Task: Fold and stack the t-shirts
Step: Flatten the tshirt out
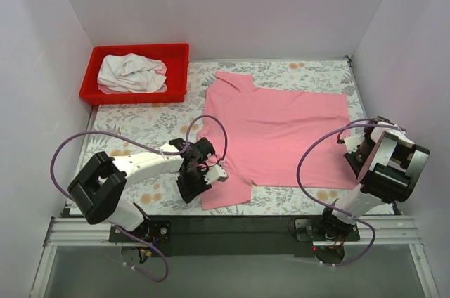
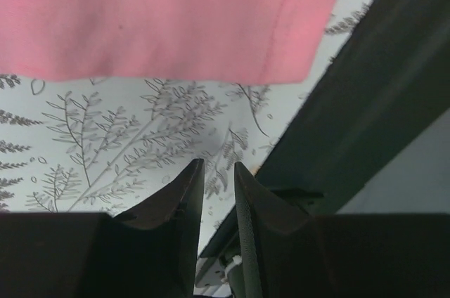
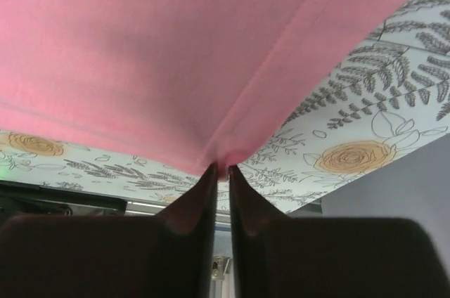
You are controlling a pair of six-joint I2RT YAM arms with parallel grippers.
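Note:
The pink t-shirt [image 1: 281,136] lies spread flat on the floral table cover, one sleeve toward the near edge. My right gripper [image 1: 351,150] is at its right edge, shut on a pinch of the hem [image 3: 228,152]. The shirt fills the upper part of the right wrist view [image 3: 176,52]. My left gripper [image 1: 193,191] hovers beside the near sleeve, its jaws a narrow gap apart and empty [image 2: 219,166]. The sleeve hem [image 2: 155,17] lies just ahead of them, apart from the fingertips. The white t-shirt [image 1: 130,73] lies crumpled in the red bin.
The red bin [image 1: 137,48] stands at the back left corner. The black front rail [image 1: 232,224] runs along the near edge and shows close to my left gripper [image 2: 365,101]. White walls close in the table on three sides.

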